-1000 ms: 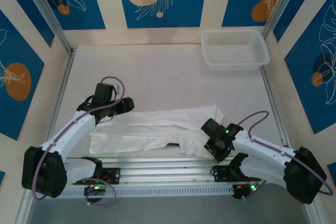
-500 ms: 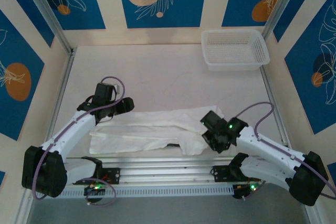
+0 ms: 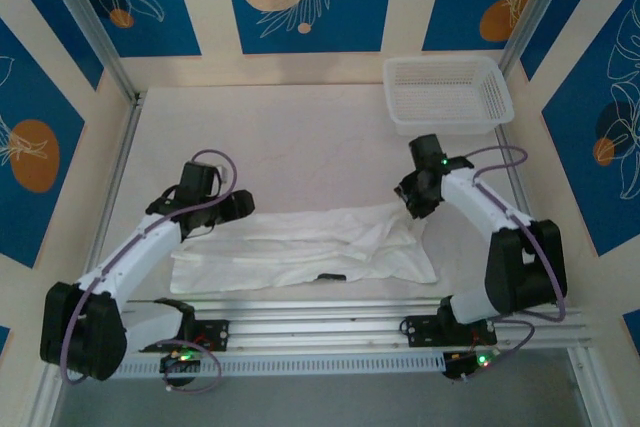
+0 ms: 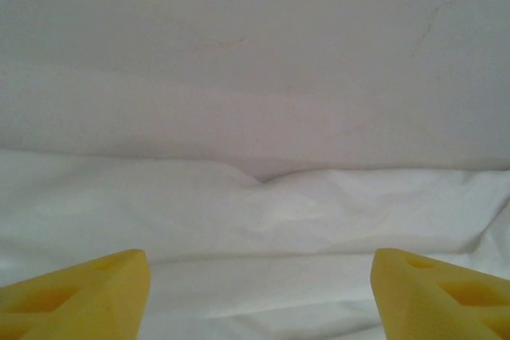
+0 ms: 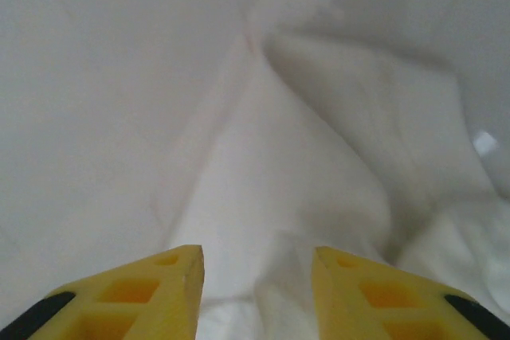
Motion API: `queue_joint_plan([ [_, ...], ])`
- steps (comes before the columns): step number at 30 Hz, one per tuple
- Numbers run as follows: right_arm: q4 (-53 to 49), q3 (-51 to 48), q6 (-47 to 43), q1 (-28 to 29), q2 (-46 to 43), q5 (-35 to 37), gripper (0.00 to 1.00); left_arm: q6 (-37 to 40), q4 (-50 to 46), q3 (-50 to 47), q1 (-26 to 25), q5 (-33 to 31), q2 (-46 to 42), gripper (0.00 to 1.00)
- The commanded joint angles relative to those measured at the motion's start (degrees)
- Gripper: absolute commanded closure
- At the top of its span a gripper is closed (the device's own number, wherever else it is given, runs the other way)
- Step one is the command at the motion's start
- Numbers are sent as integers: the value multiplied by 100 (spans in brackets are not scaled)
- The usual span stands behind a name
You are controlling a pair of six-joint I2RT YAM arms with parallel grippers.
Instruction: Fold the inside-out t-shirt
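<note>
White, wrinkled cloth stretches in a long band across the near part of the table (image 3: 300,137). This is the inside-out t-shirt (image 3: 300,247), lying flat, with its right end spread wider than its left. The left gripper (image 3: 240,205) sits at the shirt's far left edge, low over the cloth. In the left wrist view its yellow fingers (image 4: 80,292) stand wide apart, with the shirt beneath them and bare table beyond. The right gripper (image 3: 412,203) is at the shirt's far right corner. Its fingers (image 5: 135,292) are parted to a moderate gap, and creased cloth shows through it. A white mesh basket (image 3: 450,122) stands in the table's far right corner, well apart from the shirt.
</note>
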Motion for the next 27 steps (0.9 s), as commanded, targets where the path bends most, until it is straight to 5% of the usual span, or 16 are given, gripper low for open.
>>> queue_joint_plan([
  [1,-313,241,-1197,-293,18,-450,56,-433,-484,-249,-41,-39,-533,39],
  [4,-111,-237,-1657,-493,-518,-639,59,-1052,-1071,-495,-42,-362,-928,93],
  [5,-83,-425,-1762,-505,-739,-737,68,-1208,-1290,-553,-44,-473,-1030,100],
  [6,2,-614,-1924,-453,-958,-883,84,-1357,-1496,-609,-44,-588,-1099,100],
  [8,-3,-937,-1982,-149,-1288,-885,98,-1589,-1768,-711,-44,-757,-1117,100],
  [15,255,-1690,-1930,537,-1435,-793,100,-1933,-967,-931,-46,-636,-162,100],
  [21,786,-1678,-1720,597,-311,-1101,100,-1962,732,-708,-47,-540,1217,100],
  [27,1039,-1469,-1298,599,540,-1358,100,-1934,1285,186,-30,-927,2906,100],
])
